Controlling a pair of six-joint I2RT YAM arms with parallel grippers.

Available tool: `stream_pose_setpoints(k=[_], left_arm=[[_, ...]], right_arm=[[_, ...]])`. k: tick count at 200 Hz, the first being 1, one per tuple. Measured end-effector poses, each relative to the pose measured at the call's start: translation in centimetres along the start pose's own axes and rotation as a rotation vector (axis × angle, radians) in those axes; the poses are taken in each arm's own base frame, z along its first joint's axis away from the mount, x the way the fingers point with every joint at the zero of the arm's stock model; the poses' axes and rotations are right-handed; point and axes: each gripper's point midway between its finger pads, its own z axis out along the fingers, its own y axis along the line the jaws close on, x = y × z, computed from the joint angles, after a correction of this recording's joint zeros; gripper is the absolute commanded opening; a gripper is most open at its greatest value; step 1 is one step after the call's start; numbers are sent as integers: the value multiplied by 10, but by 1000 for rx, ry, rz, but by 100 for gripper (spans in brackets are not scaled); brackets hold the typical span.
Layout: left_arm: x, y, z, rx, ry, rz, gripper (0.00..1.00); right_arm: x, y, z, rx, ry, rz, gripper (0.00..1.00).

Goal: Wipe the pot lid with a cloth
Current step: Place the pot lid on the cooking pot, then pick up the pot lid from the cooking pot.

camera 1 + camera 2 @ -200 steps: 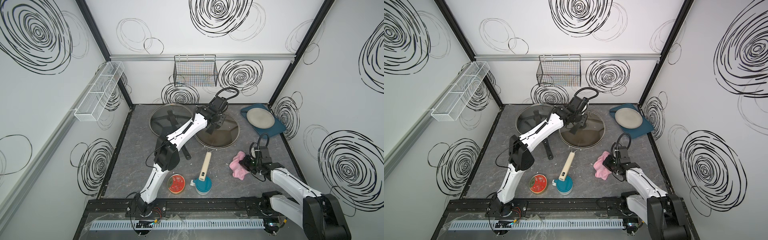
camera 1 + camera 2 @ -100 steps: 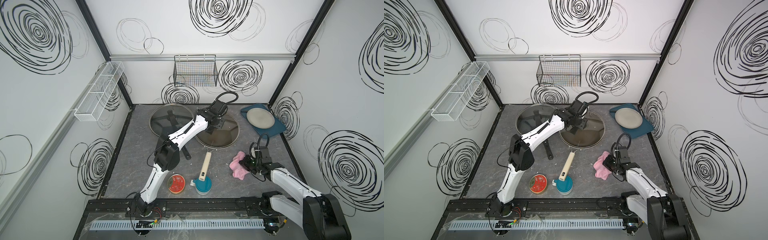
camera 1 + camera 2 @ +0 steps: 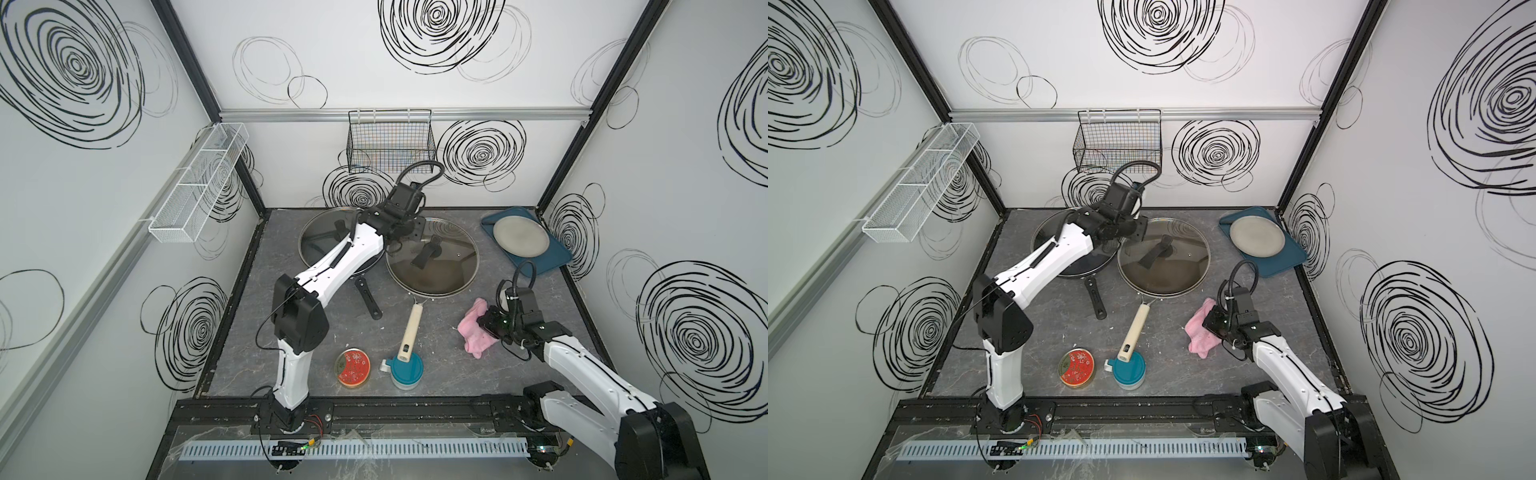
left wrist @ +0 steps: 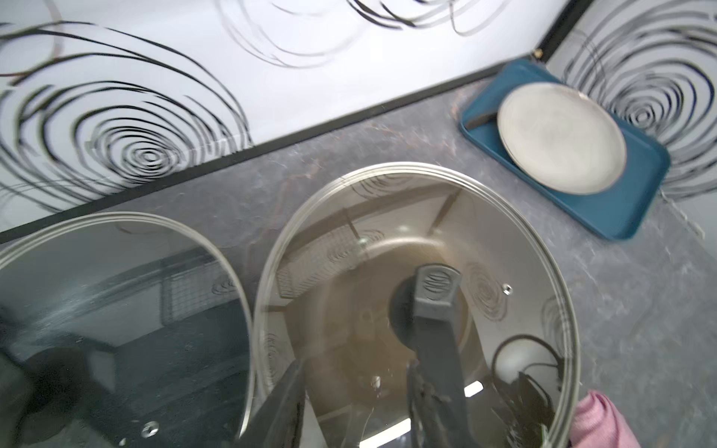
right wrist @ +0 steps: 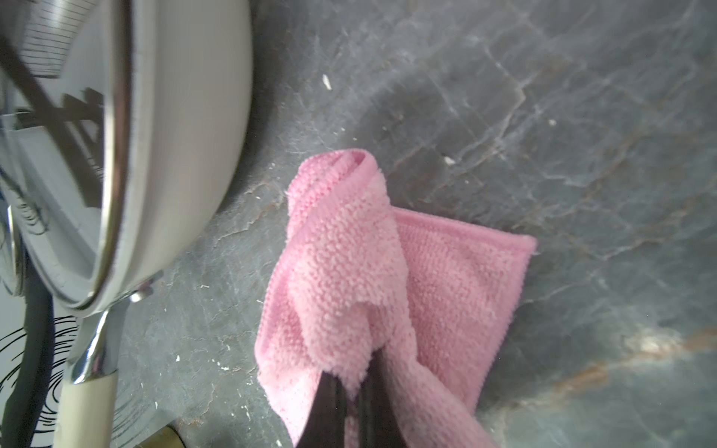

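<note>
The pot lid [image 3: 432, 266] is round glass with a steel rim and a black strap handle [image 4: 434, 302]; it rests on a pale pan at the back of the table. My left gripper [image 3: 417, 231] [image 4: 355, 362] hangs over the lid's far left part, open. Its fingers [image 4: 289, 399] stand apart over the glass, and the handle runs just beside one of them. The pink fuzzy cloth [image 3: 471, 328] [image 5: 349, 263] lies crumpled on the table to the right of the pan. My right gripper [image 3: 485, 326] [image 5: 351, 382] is shut on a fold of it.
A second glass lid [image 3: 328, 241] covers a black frying pan left of the pot lid. The pale pan's cream handle [image 3: 411, 328] reaches over a teal-capped jar [image 3: 405, 370], beside a red tin [image 3: 352, 368]. A teal tray [image 3: 555, 257] with a grey plate [image 3: 521, 237] sits back right.
My left gripper has shifted a little to the left and back over the pot lid. The right gripper and the cloth have stayed where they were.
</note>
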Motion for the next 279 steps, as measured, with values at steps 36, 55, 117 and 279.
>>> stream_pose_setpoints(k=[36, 55, 117, 279], left_arm=[[-9, 84, -4, -121, -25, -119, 48], [3, 118, 2, -190, 3, -153, 50], [27, 176, 16, -331, 63, -208, 61], [81, 225, 64, -409, 187, -317, 35]], right_arm=[[-6, 11, -4, -6, -17, -26, 0], [-7, 12, -2, 7, -9, -25, 0], [-10, 15, 2, 18, 6, -25, 0], [-14, 16, -1, 11, -12, -19, 0]])
